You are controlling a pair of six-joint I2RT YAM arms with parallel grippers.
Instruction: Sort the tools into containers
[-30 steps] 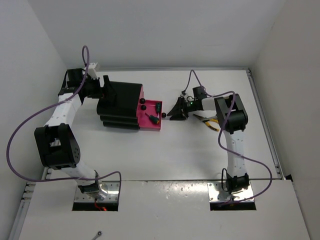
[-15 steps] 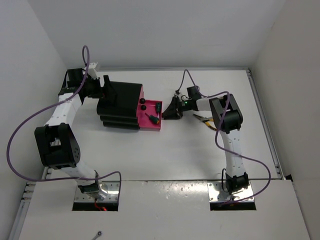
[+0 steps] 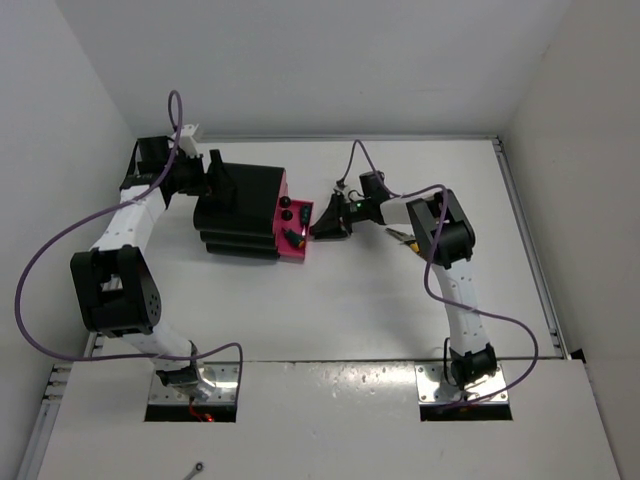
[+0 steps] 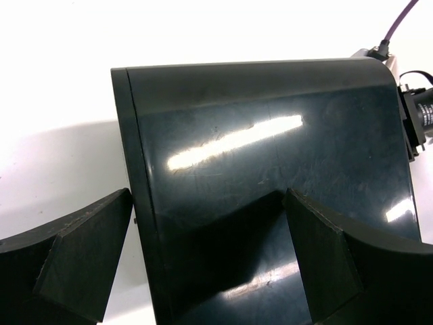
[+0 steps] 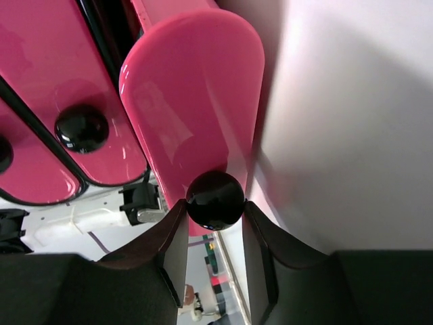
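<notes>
Two grippers work one black cabinet (image 3: 240,205), left of centre in the overhead view. The left gripper (image 3: 207,178) is at its back and the right gripper (image 3: 326,222) at the front of a part-open pink drawer (image 3: 297,232). Whichever way the drawer goes, the move should run straight along its slide, with the cabinet braced. The drawer's contents are too small to name. A yellow-handled tool (image 3: 402,237), probably pliers, lies half hidden behind the right arm.

Left wrist view: the jaws stand wide, astride the cabinet's glossy edge; whether they press it cannot be told.

Right wrist view: at lower centre the fingers (image 5: 169,257) nip the drawer's round knob (image 5: 215,200), touching both sides. Other drawers (image 5: 61,68) are cut off at upper left.
</notes>
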